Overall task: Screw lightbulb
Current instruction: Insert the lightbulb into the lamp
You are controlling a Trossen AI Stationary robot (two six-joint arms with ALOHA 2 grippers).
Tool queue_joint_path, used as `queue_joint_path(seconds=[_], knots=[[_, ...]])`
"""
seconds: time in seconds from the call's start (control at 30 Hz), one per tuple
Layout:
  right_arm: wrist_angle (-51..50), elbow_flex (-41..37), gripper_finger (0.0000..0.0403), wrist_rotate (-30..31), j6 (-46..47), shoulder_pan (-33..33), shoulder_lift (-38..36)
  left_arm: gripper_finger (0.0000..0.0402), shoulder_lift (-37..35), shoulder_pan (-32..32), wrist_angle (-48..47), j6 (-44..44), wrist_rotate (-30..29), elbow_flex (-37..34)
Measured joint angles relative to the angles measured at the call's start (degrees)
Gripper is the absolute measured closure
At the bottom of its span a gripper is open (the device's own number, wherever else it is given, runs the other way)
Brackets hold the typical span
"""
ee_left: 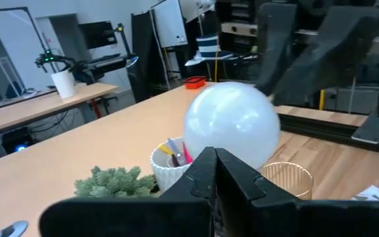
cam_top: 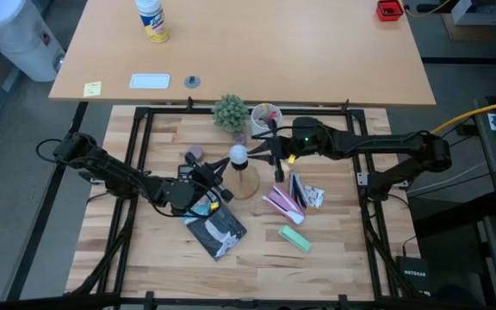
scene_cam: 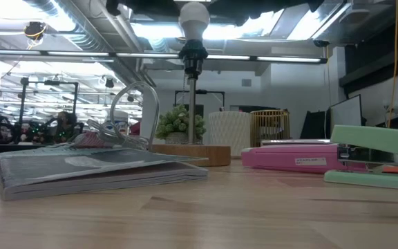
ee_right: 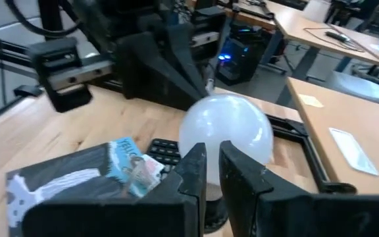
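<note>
Now, bulb: the lightbulb point(cam_top: 238, 155) sits up on top of the black socket point(scene_cam: 193, 54) of the wooden stand point(cam_top: 245, 182), mid desk point(cam_top: 334, 250).
Left arm: left gripper point(cam_top: 220, 171) just beside the stand, jaws together, holding nothing.
Right arm: right gripper point(cam_top: 261, 150) near the bulb, jaws open a crack.
Done: bulb looks to be in its socket, prob. screwed in.
Left to do: maybe nothing; can't tell if it's tight.
</note>
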Motion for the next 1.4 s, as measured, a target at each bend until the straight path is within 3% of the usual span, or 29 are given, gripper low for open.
queue_joint_path(seconds=[0.3,0.67,0.93,1.07,1.2,1.4], knots=[[-0.5,-0.1,0.0359,-4.5,1.1,0.1,0.3,0.0400,0.0,1.8,0.2,0.0,-0.8,0.0],[-0.5,-0.1,0.0359,-4.4,1.3,0.1,-2.8,0.0400,0.0,-0.6,2.8,3.8,-2.4,0.0],[0.0,-0.1,0.0359,6.1,-3.7,0.0,-5.2,0.0400,0.0,-3.1,6.4,6.2,-1.8,0.0],[0.8,-0.1,0.0359,11.2,-6.2,0.0,-4.5,0.0400,0.0,-2.6,6.1,4.1,4.7,0.0],[3.2,-0.1,0.0359,11.7,-6.5,-0.1,-3.2,0.0400,0.0,-1.7,6.0,3.3,10.0,0.0],[3.9,-0.1,0.0359,11.7,-6.6,-0.1,-1.0,0.0400,0.0,-0.9,2.3,-0.6,10.8,0.0]])
